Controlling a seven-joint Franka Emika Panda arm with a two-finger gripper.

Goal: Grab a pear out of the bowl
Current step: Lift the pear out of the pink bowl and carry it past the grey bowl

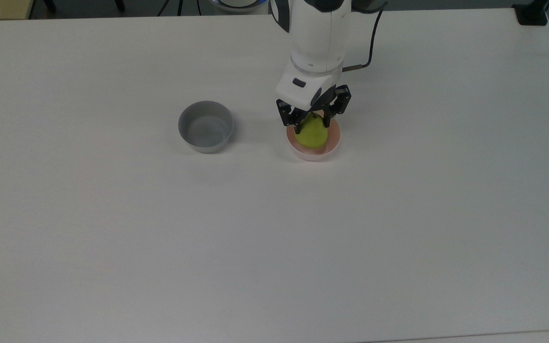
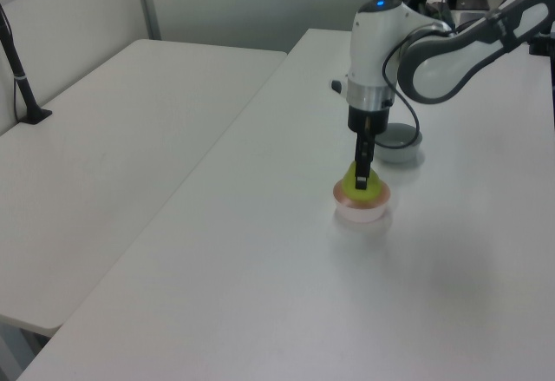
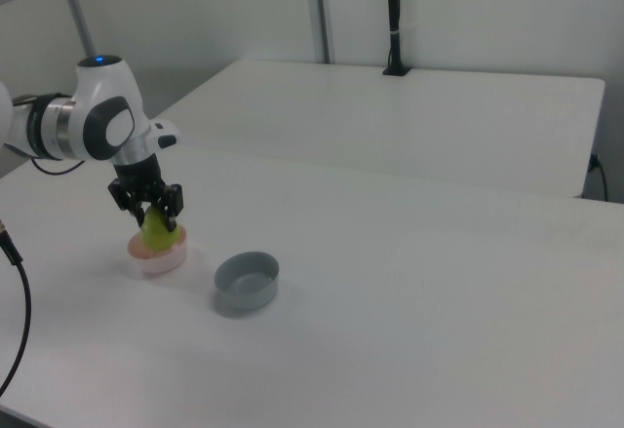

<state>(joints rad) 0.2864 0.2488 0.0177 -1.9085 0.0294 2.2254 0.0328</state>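
Gripper (image 1: pixel 312 123) pinches pear (image 1: pixel 311 134) w/ 2 fingers, fruit at top view's 12 o'clock part of pink bowl (image 1: pixel 333 143). Lift step looks underway; next: go straight up, clear rim, hold squeeze.

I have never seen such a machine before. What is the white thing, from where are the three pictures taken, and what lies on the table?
The white thing is a robot arm. At its end is a two-finger pincer. One picture looks down from above, and the other two look from the sides. On the white table stand a grey bowl with nothing in it, and a pink bowl. The pincer is shut on a yellow-green pear, whose top sticks out above the pink bowl's rim, as the left view shows.
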